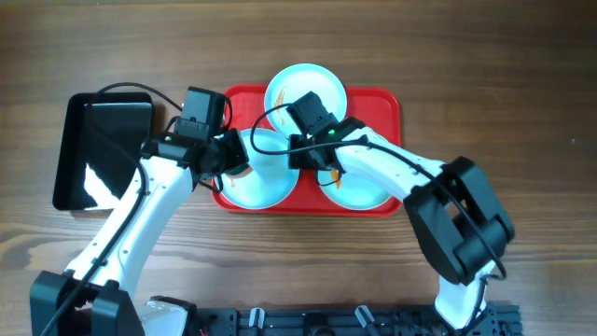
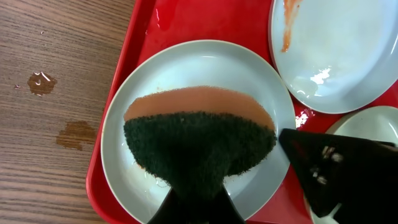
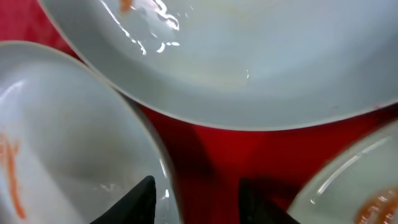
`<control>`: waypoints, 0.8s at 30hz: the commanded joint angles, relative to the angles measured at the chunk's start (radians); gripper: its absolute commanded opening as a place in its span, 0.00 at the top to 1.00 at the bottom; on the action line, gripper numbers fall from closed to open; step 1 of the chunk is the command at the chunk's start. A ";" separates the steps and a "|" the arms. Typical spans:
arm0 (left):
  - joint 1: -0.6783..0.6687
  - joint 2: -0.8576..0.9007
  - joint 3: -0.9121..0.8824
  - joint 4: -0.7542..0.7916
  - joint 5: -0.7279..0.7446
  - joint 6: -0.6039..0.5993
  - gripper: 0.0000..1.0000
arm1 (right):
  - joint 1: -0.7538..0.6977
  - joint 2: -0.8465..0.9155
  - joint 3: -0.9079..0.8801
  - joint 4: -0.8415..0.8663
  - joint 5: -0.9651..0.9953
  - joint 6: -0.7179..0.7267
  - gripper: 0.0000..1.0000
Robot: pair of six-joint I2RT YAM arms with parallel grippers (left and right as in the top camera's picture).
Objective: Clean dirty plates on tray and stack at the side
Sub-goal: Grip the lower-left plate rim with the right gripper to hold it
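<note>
Across tray (image 1: 384, 101), plates (image 1: 283, 89) close, narrow red gaps

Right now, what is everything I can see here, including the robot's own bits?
plates: three, pale mint-blue, on the red tray, some smeared orange
red tray: one, red, middle of the table
black tray: one, glossy black, beside the left arm
sponge: one, orange with a dark green scouring face, held above the front-left plate
wet spots: a few, on the wood beside the red tray
table: one, brown wood
left gripper: one, black, shut on the sponge
right gripper: one, black, open astride a plate's rim
</note>
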 commanded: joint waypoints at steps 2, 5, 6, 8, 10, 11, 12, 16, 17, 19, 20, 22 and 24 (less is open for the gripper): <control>0.003 0.008 0.004 0.001 -0.006 0.001 0.96 | 0.006 0.031 0.014 -0.002 -0.023 0.007 0.62; 0.003 0.008 0.004 0.002 -0.006 0.001 0.96 | 0.007 0.031 0.014 -0.003 -0.025 0.015 0.66; 0.003 0.008 0.004 0.002 -0.006 0.001 0.96 | 0.007 0.031 0.014 -0.006 -0.025 0.021 0.68; 0.003 0.008 0.004 0.003 -0.006 0.001 0.96 | 0.007 0.031 0.014 -0.008 -0.025 0.041 0.74; 0.003 0.009 0.004 0.004 -0.006 0.001 0.96 | 0.007 0.031 0.014 -0.009 -0.025 0.069 0.80; 0.003 0.009 0.004 0.004 -0.006 0.001 0.96 | 0.007 0.031 0.014 -0.009 -0.025 0.085 0.80; 0.003 0.009 0.004 0.003 -0.006 0.001 0.96 | 0.007 0.031 0.014 -0.009 -0.025 0.096 0.80; 0.003 0.009 0.004 0.004 -0.006 0.001 0.96 | 0.007 0.031 0.014 -0.010 -0.025 0.115 0.80; 0.003 0.009 0.004 0.004 -0.006 0.001 0.96 | 0.007 0.031 0.014 -0.010 -0.025 0.115 0.81; 0.003 0.009 0.004 0.004 -0.005 0.001 0.96 | 0.007 0.031 0.014 -0.010 -0.025 0.115 0.80; 0.000 0.010 0.004 0.005 -0.005 0.001 0.96 | 0.007 0.031 0.014 -0.010 -0.025 0.115 0.80; -0.008 0.014 0.004 0.011 0.000 0.001 0.96 | 0.008 0.031 0.014 -0.011 -0.025 0.115 0.86; -0.023 0.025 0.004 0.019 0.002 0.001 0.96 | 0.009 0.031 0.014 -0.008 -0.024 0.114 0.93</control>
